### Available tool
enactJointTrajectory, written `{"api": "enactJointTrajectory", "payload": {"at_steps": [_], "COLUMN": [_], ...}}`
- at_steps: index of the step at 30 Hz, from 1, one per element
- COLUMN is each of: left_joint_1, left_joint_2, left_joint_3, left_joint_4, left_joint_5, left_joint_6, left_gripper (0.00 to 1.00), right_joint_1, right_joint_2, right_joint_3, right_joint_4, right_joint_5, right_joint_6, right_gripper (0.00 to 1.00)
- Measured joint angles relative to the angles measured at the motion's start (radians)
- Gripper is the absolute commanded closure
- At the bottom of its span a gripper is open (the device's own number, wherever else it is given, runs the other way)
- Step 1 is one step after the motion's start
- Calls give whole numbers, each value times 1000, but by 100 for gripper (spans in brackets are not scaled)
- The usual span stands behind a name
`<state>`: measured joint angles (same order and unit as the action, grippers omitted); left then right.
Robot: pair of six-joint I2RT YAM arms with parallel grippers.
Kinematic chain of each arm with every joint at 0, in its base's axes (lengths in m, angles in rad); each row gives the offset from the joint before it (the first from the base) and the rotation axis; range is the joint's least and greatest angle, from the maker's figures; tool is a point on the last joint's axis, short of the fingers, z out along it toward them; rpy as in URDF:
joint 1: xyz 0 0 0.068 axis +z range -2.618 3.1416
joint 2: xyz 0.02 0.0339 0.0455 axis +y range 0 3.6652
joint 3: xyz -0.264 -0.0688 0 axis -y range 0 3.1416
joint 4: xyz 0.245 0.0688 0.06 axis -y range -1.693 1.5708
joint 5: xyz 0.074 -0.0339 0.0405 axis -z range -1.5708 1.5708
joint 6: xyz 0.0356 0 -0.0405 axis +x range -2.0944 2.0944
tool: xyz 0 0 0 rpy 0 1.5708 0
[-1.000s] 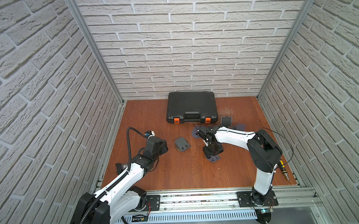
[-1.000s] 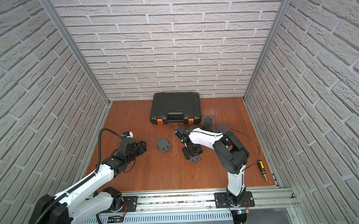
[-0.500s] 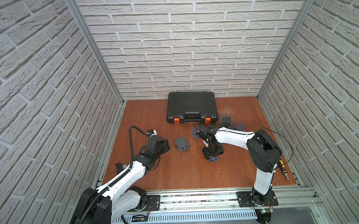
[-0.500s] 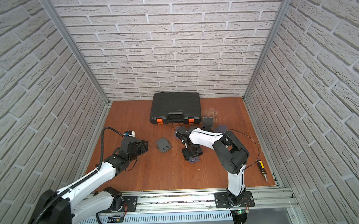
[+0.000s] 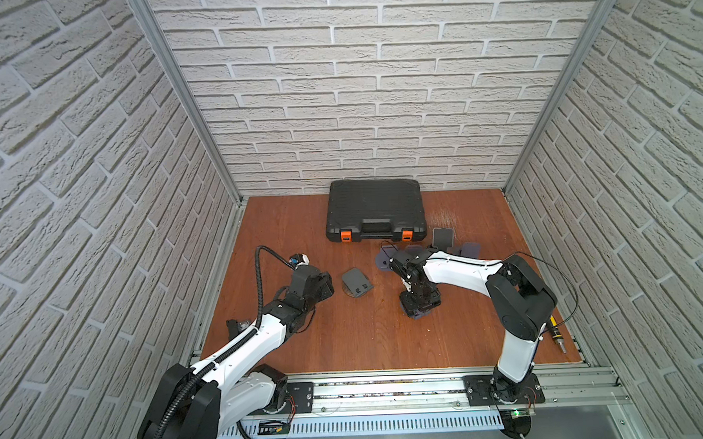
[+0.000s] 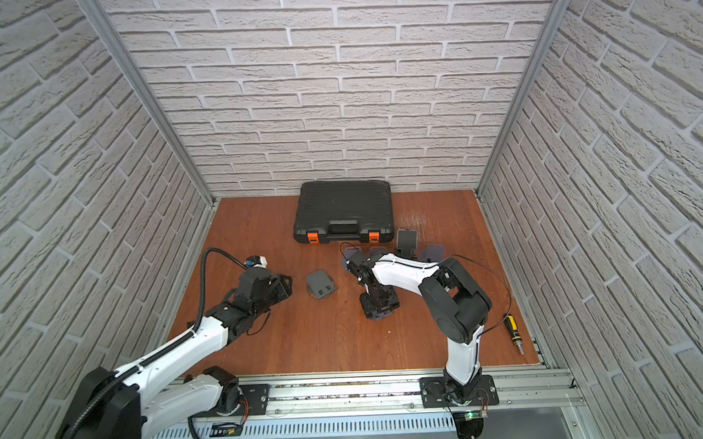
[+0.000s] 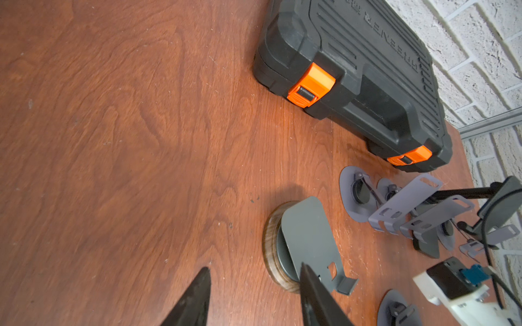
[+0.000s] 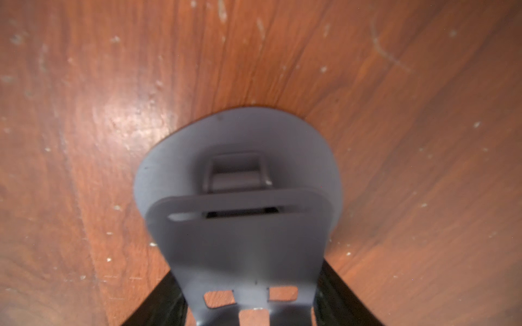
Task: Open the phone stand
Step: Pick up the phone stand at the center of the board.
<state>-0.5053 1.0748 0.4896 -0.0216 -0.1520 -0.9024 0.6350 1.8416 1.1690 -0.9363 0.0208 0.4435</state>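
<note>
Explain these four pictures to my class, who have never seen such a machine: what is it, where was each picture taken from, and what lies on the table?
These are two robot arms, the left arm and the right arm, mounted on a rail at the edge of a wooden table. The two wide pictures come from one camera head high above. The two close ones come from cameras on the wrists.

On the table lie a closed black tool case, several grey phone stands and a screwdriver.

The left gripper is open and empty, next to a dark stand on a wooden base. The right gripper points down. Its fingers sit either side of a lilac stand's plate, but whether they squeeze it is unclear.
</note>
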Motion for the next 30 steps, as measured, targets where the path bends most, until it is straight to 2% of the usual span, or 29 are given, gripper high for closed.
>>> {"api": "enactJointTrajectory", "payload": {"at_steps": [5,10,14,19,24,30], "left_joint_1": [-1,-11,-44,-97,-139,-205], "left_joint_2": [0,0,18,72,180,325], "left_joint_3": [0,0,1,0,-11,2], "left_joint_4": [0,5,58,214,455,673], "left_joint_5": [0,25,92,226,348,449], "left_joint_6": [0,0,4,-1,-37,-70], "left_gripper": [48,48,48,47,47,53], "right_joint_1": [0,0,0,0,0,0], "right_joint_2": [-4,-30,-102,-224,-306,-341], "right_joint_3": [-3,-3,-2,-2,5,5], "right_joint_4": [1,0,-2,8,18,29], "right_joint_5": [0,-5,-33,-91,-139,-159], "right_joint_6": [13,17,16,10,9,10], "right_gripper": [58,68,76,80,84,86]}}
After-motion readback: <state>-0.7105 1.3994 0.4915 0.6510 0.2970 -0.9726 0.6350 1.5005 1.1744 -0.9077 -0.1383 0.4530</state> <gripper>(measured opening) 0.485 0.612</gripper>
